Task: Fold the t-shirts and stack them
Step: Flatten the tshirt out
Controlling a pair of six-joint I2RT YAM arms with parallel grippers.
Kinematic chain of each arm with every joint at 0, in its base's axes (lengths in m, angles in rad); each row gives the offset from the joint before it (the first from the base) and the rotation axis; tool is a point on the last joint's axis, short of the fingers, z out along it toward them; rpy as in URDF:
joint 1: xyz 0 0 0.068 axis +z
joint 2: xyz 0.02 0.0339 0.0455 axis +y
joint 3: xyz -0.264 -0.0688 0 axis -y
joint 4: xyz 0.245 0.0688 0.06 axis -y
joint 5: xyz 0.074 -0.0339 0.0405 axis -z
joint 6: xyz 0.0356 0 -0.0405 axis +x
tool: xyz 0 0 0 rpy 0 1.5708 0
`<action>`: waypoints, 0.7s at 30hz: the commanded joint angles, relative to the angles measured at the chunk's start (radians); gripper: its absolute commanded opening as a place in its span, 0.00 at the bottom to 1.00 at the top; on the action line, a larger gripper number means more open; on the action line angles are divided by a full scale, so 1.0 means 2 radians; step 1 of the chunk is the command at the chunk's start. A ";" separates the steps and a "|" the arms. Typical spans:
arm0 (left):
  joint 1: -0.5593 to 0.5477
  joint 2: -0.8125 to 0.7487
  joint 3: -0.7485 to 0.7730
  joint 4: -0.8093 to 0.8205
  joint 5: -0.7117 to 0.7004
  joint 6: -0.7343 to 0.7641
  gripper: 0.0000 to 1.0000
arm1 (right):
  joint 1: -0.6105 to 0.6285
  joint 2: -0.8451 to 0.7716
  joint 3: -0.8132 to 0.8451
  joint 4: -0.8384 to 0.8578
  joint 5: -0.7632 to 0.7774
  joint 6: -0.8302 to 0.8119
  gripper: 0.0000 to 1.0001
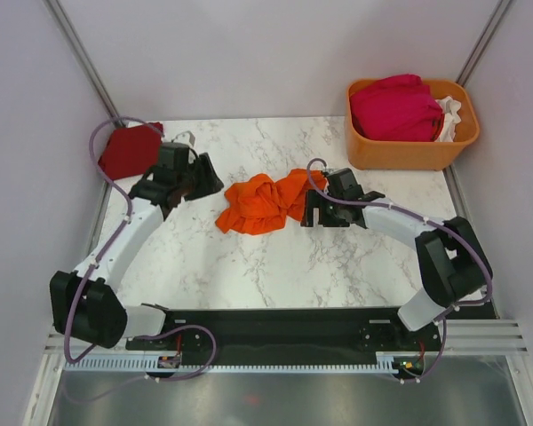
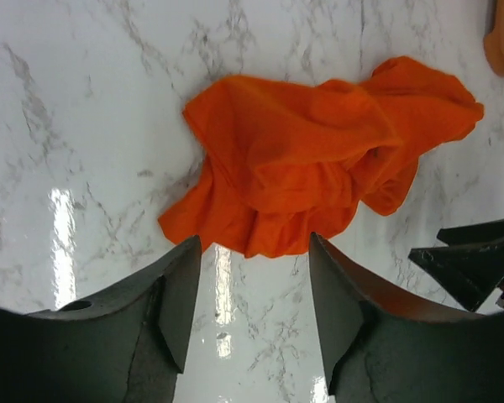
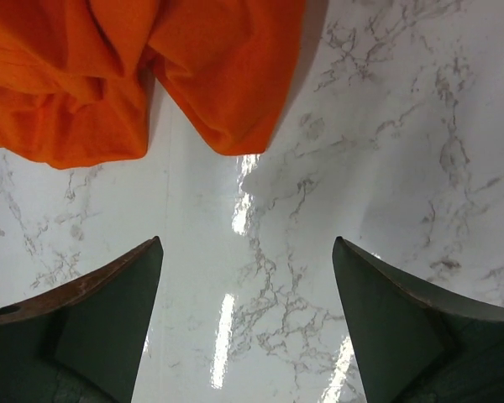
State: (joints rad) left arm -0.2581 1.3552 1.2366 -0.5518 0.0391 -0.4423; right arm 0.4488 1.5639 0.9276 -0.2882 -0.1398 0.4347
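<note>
A crumpled bright orange t-shirt point(image 1: 262, 202) lies in a heap in the middle of the marble table point(image 1: 275, 266). My left gripper point(image 1: 215, 183) hovers just left of it. In the left wrist view that gripper point(image 2: 254, 277) is open, with only bare marble between its fingers and the orange t-shirt point(image 2: 319, 159) just beyond the tips. My right gripper point(image 1: 313, 211) sits at the heap's right edge. Seen from the right wrist, it point(image 3: 245, 252) is open wide and empty, the orange t-shirt point(image 3: 109, 75) ahead to the left. A dark red t-shirt point(image 1: 129, 149) rests flat at the far left.
An orange plastic basket point(image 1: 409, 149) stands at the back right, holding a magenta t-shirt point(image 1: 395, 106) and a white one point(image 1: 450, 115). Grey walls close in on both sides. The right gripper's tip point(image 2: 475, 260) shows at the right of the left wrist view.
</note>
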 commanded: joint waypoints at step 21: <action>-0.070 0.110 -0.166 0.129 -0.106 -0.080 0.52 | 0.000 0.132 0.083 0.087 -0.020 0.007 0.90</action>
State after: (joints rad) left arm -0.3740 1.5772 0.8772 -0.3061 -0.0826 -0.5617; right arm 0.4488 1.8194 1.0721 -0.1383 -0.1711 0.4492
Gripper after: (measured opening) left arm 0.528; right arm 0.900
